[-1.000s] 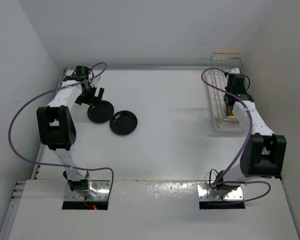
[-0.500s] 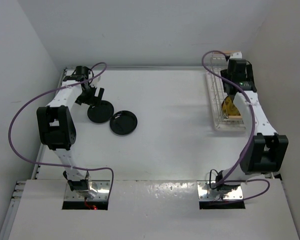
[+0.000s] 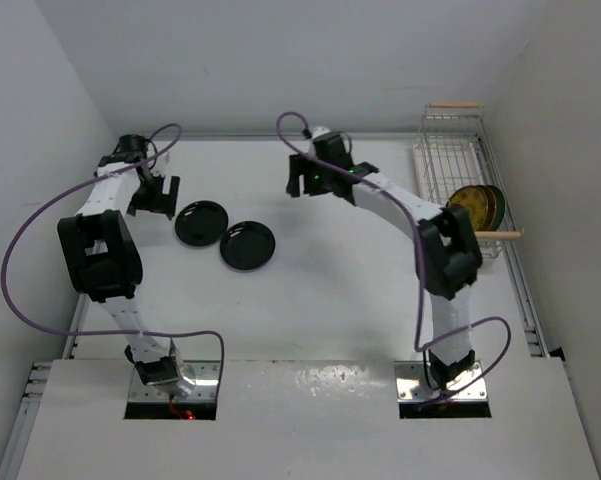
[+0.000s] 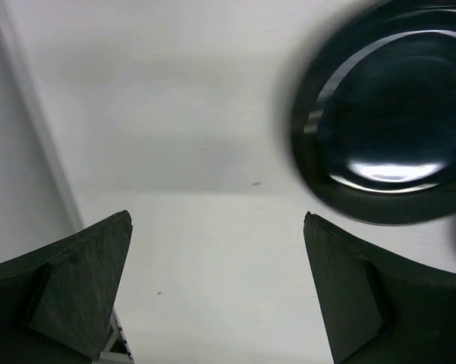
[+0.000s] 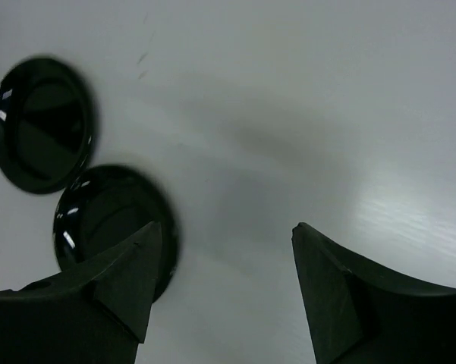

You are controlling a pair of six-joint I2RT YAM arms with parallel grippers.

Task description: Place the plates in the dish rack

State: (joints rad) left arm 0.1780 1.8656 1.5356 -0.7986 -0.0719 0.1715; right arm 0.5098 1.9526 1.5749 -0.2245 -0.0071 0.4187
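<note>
In the top view alone, dish rack (image 3: 450,150) with plates (image 3: 472,206); left pincer (image 4: 216,227), right pincer (image 5: 226,235) agape, empty.

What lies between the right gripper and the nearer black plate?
Nothing but bare table. The top view shows the right gripper apart from the nearer black plate, with only white surface between them.

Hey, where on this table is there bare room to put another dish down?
Widest bare table: between the two black plates and the dish rack, nearer than the right tool. The rack's far half is also free. Crowded: its near end with loaded plates, and the left tool beside the black plates.
</note>
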